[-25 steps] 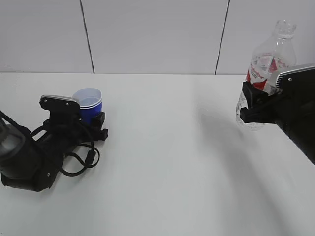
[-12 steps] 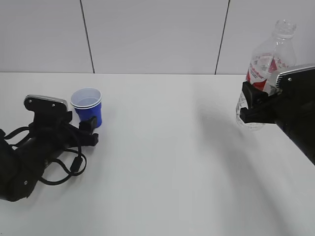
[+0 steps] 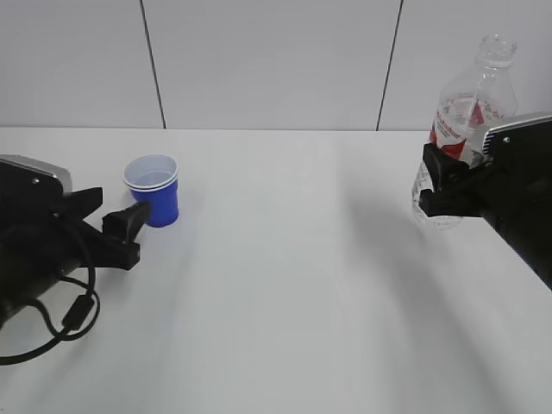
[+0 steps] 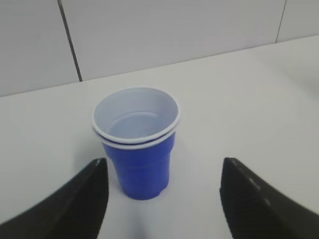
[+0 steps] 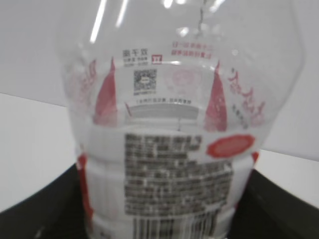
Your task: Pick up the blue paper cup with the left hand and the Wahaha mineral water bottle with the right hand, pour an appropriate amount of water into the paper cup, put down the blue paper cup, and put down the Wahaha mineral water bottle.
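Left hand retracted from blue paper cup

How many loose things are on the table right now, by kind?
Cups: 1, the blue cup, standing free ahead of the open left tool.
Bottles: 1, the bottle, held in the right tool.
Total: 2.

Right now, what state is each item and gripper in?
blue paper cup: upright on the table, released, some water inside.
Wahaha mineral water bottle: upright, capless, gripped at its lower body.
left gripper: open, just short of the cup.
right gripper: shut on the bottle.
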`<state>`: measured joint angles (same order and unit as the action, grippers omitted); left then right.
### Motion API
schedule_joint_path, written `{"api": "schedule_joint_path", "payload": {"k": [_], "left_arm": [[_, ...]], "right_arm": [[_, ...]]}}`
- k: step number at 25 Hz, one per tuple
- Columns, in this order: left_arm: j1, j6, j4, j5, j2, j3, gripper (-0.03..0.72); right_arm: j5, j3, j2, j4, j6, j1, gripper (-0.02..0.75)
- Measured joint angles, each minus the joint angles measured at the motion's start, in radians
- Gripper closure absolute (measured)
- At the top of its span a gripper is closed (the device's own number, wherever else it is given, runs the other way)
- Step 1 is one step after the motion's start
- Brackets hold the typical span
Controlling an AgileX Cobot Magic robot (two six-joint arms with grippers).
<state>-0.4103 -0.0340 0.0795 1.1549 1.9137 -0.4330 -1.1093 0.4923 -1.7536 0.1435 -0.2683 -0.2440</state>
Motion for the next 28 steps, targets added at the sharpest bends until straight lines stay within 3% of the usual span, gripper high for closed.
{"api": "schedule_joint_path", "payload": {"k": [5, 17, 28], "left_arm": [[0.000, 0.000, 0.004, -0.064, -0.185, 0.076, 0.157], [0.000, 0.011, 0.087, -0.552, -0.683, 0.089, 0.157], [0.026, 0.012, 0.063, -1.014, -1.040, 0.032, 0.157]], "right_arm": [[0.000, 0.000, 0.000, 0.000, 0.000, 0.000, 0.253], [0.000, 0.000, 0.000, -0.006, 0.002, 0.000, 0.253], [0.000, 0.000, 0.000, -0.028, 0.027, 0.000, 0.253]]}}
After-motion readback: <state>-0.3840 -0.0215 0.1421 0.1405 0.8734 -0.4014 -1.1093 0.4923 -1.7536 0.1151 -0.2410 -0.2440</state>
